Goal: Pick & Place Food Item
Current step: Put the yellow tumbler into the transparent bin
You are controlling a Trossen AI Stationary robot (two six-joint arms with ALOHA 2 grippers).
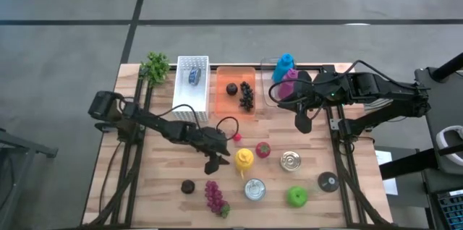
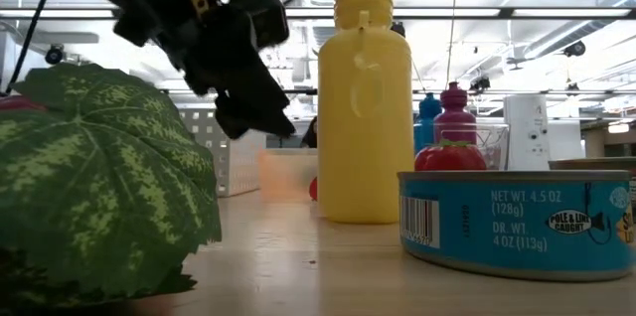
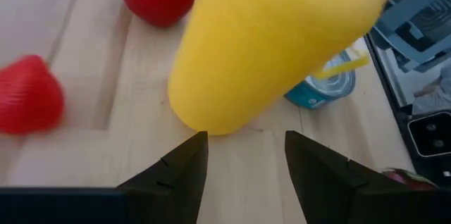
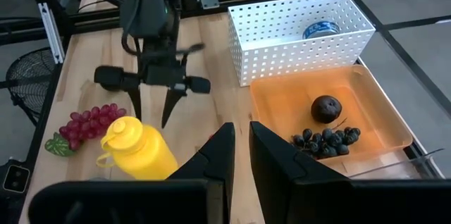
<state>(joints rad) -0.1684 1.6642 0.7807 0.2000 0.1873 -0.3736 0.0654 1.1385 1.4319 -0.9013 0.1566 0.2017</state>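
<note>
A yellow squeeze bottle stands upright on its base on the wooden table, near the middle. My left gripper is just left of it, slanting down, open. In the left wrist view its two fingers stand right before the bottle's lower part, with the bottle ahead of the gap and not between them. I see no touch. My right gripper hangs raised over the table's far right, shut and with nothing in it.
Near the bottle lie a red strawberry, a small red fruit, two cans, purple grapes and a green apple. At the far edge stand a white basket and an orange tray.
</note>
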